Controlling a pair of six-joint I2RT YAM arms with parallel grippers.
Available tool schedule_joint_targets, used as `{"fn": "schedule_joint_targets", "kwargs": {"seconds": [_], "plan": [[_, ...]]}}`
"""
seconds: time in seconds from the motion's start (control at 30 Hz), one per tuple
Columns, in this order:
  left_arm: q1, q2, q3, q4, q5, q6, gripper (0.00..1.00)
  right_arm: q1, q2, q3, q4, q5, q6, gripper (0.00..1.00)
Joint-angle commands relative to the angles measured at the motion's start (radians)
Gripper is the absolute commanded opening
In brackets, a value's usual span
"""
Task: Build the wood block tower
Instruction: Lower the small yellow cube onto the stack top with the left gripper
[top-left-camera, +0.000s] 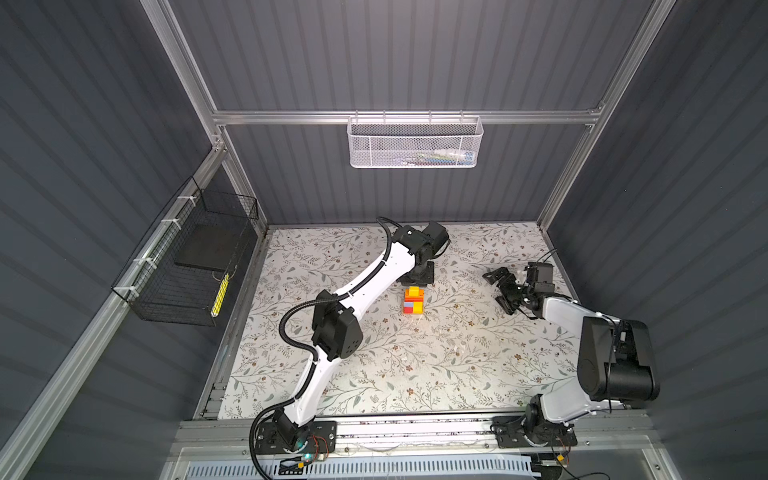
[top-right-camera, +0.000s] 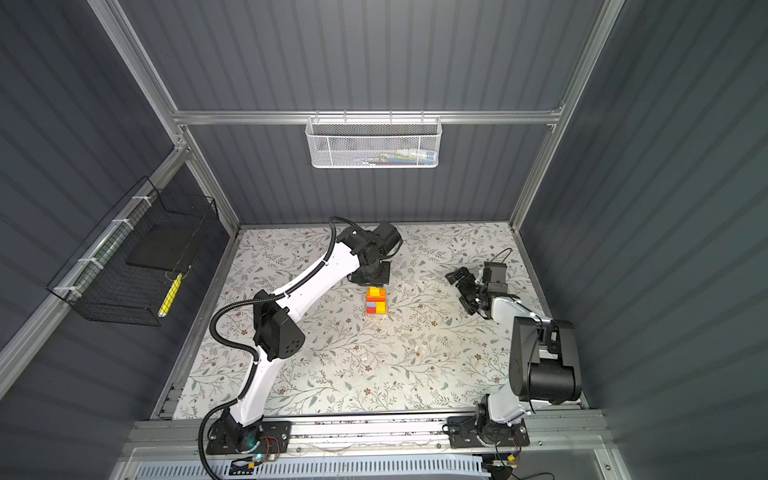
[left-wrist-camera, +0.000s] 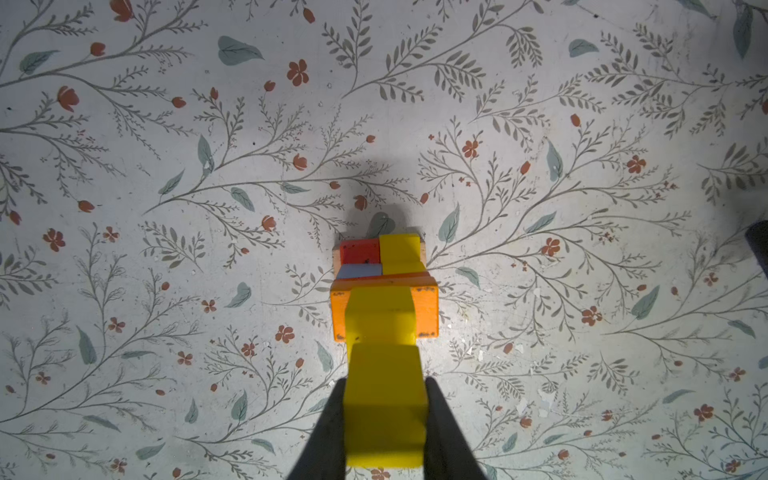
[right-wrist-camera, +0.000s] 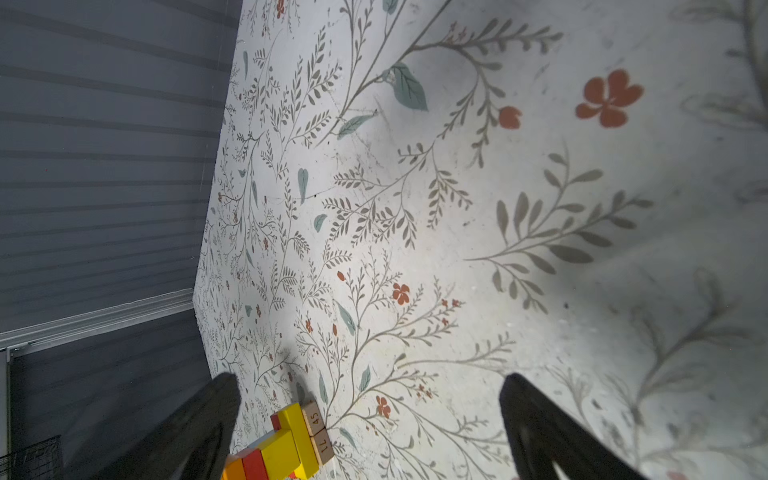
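The tower (top-left-camera: 413, 301) (top-right-camera: 375, 301) stands mid-table: tan bricks at the base, then red (left-wrist-camera: 359, 250), light-blue (left-wrist-camera: 359, 271) and yellow blocks, with an orange brick (left-wrist-camera: 427, 309) and a yellow block (left-wrist-camera: 380, 316) on top. My left gripper (left-wrist-camera: 386, 380) is shut on another yellow block (left-wrist-camera: 384, 415), held just over the tower's top; I cannot tell whether the two touch. In both top views the left gripper (top-left-camera: 417, 281) sits right behind the tower, its fingers hidden. My right gripper (top-left-camera: 497, 291) (right-wrist-camera: 370, 378) is open and empty, well right of the tower (right-wrist-camera: 286, 446).
The floral table (top-left-camera: 415, 374) is walled in by dark panels. A white mesh basket (top-left-camera: 415, 143) hangs on the back wall. A black wire basket (top-left-camera: 187, 266) hangs on the left wall. The right arm's bulky elbow (top-left-camera: 615, 361) stands at the front right.
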Motion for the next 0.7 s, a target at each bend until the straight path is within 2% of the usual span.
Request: {"fn": "schedule_joint_targets", "kwargs": {"seconds": [0.0,0.67], "plan": [[-0.007,0.017,0.03,-0.032,-0.02,-0.011,0.22,0.003,0.008,0.024,0.008,-0.015,-0.002,0.99],[-0.006,0.031,0.03,-0.023,-0.017,-0.011,0.26,0.003,0.011,0.023,0.008,-0.015,-0.003,0.99]]}}
